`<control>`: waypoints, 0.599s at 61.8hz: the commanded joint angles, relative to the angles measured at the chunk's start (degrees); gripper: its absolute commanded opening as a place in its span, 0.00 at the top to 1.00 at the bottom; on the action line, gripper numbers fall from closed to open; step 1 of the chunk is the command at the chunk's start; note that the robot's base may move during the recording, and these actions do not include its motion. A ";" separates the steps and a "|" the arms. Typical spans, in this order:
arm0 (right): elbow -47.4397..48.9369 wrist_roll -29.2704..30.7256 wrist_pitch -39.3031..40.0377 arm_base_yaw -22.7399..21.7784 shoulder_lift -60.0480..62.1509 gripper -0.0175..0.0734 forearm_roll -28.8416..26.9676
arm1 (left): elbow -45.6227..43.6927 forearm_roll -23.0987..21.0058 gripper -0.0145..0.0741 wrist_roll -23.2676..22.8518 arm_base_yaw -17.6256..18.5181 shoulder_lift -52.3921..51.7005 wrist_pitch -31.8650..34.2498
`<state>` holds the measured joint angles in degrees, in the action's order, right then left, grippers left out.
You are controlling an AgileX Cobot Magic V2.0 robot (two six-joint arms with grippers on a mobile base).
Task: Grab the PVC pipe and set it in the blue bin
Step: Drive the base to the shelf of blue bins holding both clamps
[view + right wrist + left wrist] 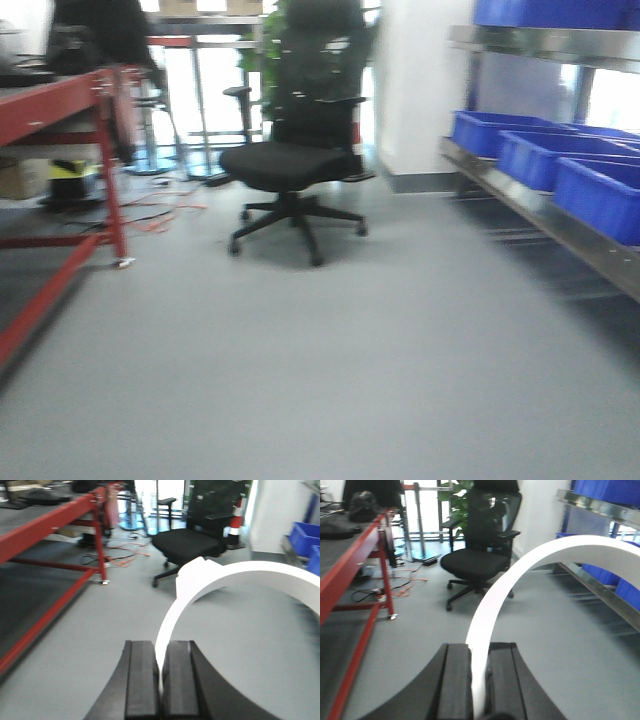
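A white curved PVC pipe (520,575) arcs up and to the right from between my left gripper's (479,652) black jaws, which are shut on its wall. In the right wrist view the white PVC pipe (235,577) also arcs up and right from my right gripper (161,652), whose jaws are shut on its thin edge. Blue bins (540,160) stand in a row on a metal shelf at the right; one also shows in the right wrist view (302,535). Neither gripper shows in the front view.
A black office chair (290,160) stands ahead on the grey floor. A red-framed workbench (60,110) runs along the left, with orange cables (160,215) on the floor beside it. The metal shelf (560,230) lines the right side. The frames are blurred.
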<state>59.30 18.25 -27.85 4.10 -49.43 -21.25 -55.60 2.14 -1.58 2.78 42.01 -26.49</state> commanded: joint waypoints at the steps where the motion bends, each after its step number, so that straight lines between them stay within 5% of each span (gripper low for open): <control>1: -0.07 0.28 1.32 0.04 0.04 0.99 0.01 | 0.02 -0.19 0.96 0.01 0.19 -0.16 2.05; 37: -0.07 0.28 1.32 0.04 0.04 0.99 0.01 | 0.02 -0.19 0.96 0.01 0.19 -0.16 2.05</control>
<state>59.30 18.25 -27.85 4.10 -49.43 -21.25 -55.60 2.14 -1.58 2.78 42.01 -26.35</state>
